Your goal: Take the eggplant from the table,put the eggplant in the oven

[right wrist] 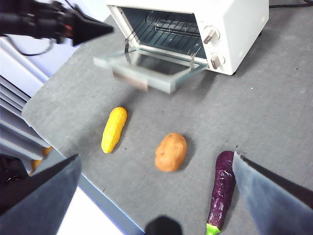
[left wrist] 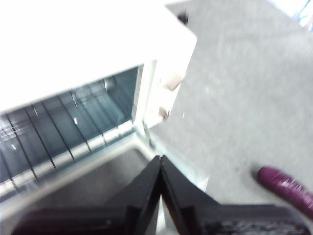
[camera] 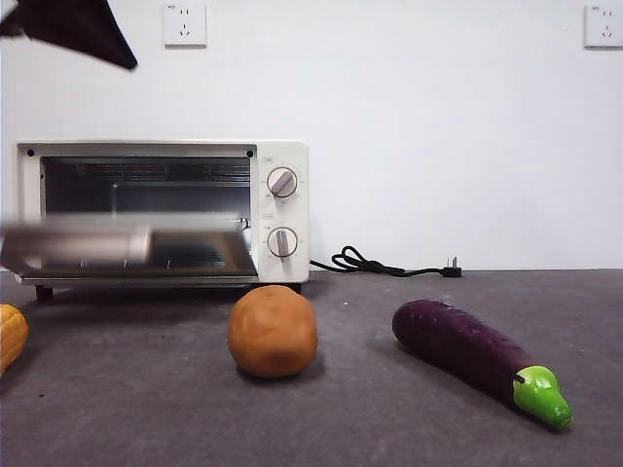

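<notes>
White wall with two sockets stands behind the table, and you can see the oven at the back with its door hanging open and blurry. Your eggplant lies flat on the table, off to the knob side of the oven and nearer the front, with its green cap pointing away from the oven. Between the eggplant and the oven's door sits a brown potato. A yellow ribbed thing lies past the potato, on the oven's door side. Your left gripper hangs above the open door with its jaws pressed together, holding nothing. Your right gripper hangs high over the eggplant with its jaws wide apart.
</notes>
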You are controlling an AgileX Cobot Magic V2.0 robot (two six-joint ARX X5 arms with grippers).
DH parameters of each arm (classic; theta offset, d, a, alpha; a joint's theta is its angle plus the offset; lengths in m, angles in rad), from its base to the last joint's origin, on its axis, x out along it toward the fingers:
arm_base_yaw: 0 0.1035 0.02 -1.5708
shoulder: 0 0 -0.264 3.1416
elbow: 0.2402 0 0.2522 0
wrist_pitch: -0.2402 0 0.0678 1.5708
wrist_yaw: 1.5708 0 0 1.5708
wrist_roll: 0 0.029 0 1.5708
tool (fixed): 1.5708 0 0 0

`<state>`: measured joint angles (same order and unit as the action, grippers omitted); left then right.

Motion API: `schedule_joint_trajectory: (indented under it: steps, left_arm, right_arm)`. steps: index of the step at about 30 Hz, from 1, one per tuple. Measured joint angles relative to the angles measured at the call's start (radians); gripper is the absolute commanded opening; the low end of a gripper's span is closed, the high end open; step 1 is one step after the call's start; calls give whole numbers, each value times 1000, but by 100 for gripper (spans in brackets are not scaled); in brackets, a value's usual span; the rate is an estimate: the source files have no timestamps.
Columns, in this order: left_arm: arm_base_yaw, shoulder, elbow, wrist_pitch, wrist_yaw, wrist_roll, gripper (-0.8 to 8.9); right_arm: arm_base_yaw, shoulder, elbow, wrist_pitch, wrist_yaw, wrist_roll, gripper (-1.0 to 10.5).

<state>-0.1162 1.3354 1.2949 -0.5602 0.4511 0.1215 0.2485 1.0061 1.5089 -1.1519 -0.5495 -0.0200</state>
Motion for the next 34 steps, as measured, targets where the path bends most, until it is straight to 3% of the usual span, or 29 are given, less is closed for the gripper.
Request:
schedule_joint_trajectory:
  steps: [11,25,34]
  left_arm:
    - [6,-266,0,0,-8,-57,-5]
    - [23,-555,0,-166,-313,-70,-6]
    - [23,-694,0,-285,-441,-61,-6]
  right_arm:
    - [0,0,0,0,0,0,567]
    - [0,0,0,0,7,-3,567]
    - [0,2,0,-3,8,-3,567]
